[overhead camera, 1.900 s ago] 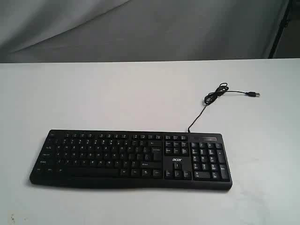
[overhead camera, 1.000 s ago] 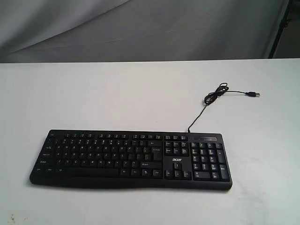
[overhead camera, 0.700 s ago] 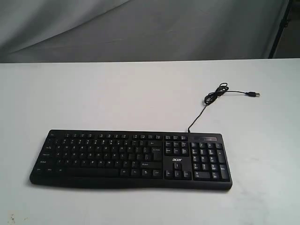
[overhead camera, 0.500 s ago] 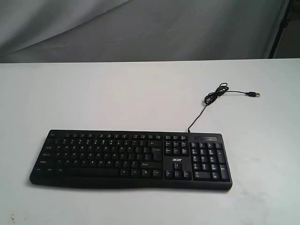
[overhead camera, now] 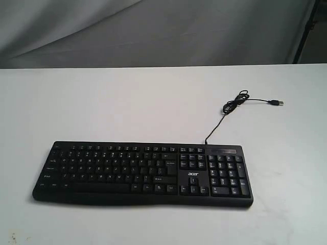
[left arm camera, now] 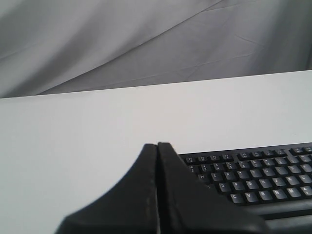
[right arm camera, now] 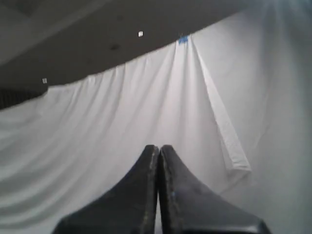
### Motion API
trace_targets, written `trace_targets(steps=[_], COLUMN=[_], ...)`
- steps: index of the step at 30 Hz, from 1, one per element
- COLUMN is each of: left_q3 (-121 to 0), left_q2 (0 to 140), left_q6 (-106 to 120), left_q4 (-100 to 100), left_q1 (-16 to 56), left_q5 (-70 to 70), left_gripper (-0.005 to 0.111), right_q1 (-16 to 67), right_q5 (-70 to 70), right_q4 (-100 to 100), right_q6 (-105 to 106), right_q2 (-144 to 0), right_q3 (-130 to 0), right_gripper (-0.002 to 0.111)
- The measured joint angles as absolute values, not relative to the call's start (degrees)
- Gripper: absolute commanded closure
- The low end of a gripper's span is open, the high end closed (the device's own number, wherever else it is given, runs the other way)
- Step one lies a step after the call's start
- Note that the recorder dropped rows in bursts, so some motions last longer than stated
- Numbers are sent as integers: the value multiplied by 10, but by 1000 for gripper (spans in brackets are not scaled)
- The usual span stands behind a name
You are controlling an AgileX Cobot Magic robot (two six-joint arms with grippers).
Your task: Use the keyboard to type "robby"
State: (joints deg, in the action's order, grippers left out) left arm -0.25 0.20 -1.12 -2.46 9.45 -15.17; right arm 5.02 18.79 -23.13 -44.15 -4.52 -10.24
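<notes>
Left pincer [left arm camera: 157,146]: fingers pressed together, nothing pinched. The keyboard [left arm camera: 253,178] lies just past its tips, ahead and off to one side, flat on the white table [left arm camera: 73,126]. The fingers hide the keyboard's near end in the left wrist view, so we can't tell the gap. In the exterior view we see the whole board lying square to the table edge, keys up. The number pad [overhead camera: 228,173] is at one end, with the acer logo [overhead camera: 192,174] beside it. Further out, the cable [overhead camera: 214,127] leaves the board's far edge and bunches into small loops. It ends in a USB plug [overhead camera: 278,103] lying loose on the table. Past the table's far edge hangs a grey cloth [overhead camera: 153,30]. Right pincer [right arm camera: 159,147]: also pressed together, empty, aimed up at draped cloth under a dark ceiling [right arm camera: 73,29]. We can't place the keyboard relative to it.
</notes>
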Motion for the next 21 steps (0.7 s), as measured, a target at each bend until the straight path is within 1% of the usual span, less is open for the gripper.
trace_targets(steps=[3,9,12,16,21], left_q3=[-2,-2,-2,-2,-2], left_q2=[2,2,2,2,2], left_q6=[-11,-11,-11,-11,-11], left_q4=[-25,-25,-25,-25,-25], left_q1=[95,95,95,95,95], left_q5=[-152,-152,-152,-152,-152], left_gripper=[107,107,107,107,107], right_q1=[50,50,50,57,107], right_q5=[180,243,282,317,288], right_q4=[-506,-818,-923,-982,-997], right_q6=[-652,-875,-937,-954,-839], right_q2=[-190,-418,-516,-614,-645], right_q3=[-194,-326,-396,-472,-553], right_gripper=[108,108,108,108,108])
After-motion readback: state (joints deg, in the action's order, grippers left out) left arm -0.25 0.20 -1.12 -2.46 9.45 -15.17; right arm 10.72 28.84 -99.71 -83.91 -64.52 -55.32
